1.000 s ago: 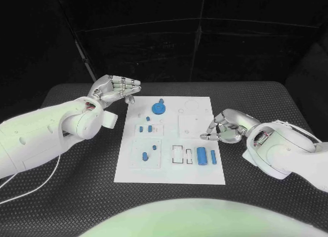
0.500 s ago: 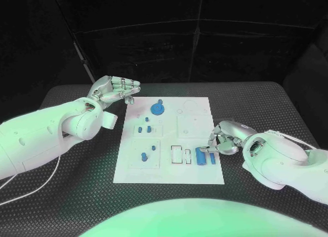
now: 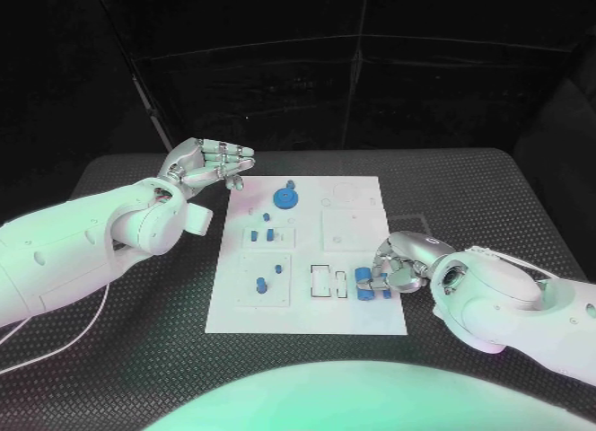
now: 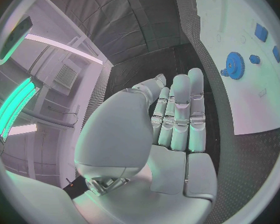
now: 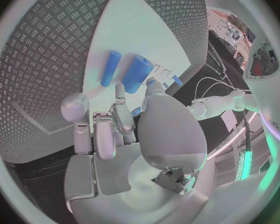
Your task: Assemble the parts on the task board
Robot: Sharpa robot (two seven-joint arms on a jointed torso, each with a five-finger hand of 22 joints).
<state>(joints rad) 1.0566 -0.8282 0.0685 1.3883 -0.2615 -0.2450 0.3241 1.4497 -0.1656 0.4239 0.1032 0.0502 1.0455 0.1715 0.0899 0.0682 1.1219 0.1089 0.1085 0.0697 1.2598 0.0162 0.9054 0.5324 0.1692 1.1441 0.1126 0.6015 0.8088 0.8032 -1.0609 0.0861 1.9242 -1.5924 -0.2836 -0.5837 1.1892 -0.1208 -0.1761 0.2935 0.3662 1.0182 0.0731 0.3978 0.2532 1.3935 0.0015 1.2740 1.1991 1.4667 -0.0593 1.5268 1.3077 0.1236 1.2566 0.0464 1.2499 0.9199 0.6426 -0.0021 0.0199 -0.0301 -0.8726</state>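
Task board (image 3: 311, 260) lies flat mid-table (image 3: 143, 359), with a blue gear (image 3: 288, 196) near its far edge and small blue parts (image 3: 262, 285) in its left-side recesses. Right hand (image 3: 391, 266) rests over the board's near right edge with fingers bent down at the two blue cylinders (image 5: 124, 71); whether they actually grip one I cannot tell. Left hand (image 3: 210, 162) hovers off the far left corner, fingers together and nearly straight, holding nothing.

Black table (image 3: 143, 359): textured mat surface with a raised tread pattern, extending on all sides of the central white plate. Black curtain backdrop (image 3: 376, 81): hangs behind the table's far edge. White cable (image 3: 65, 341): lies on the table near its left front corner.
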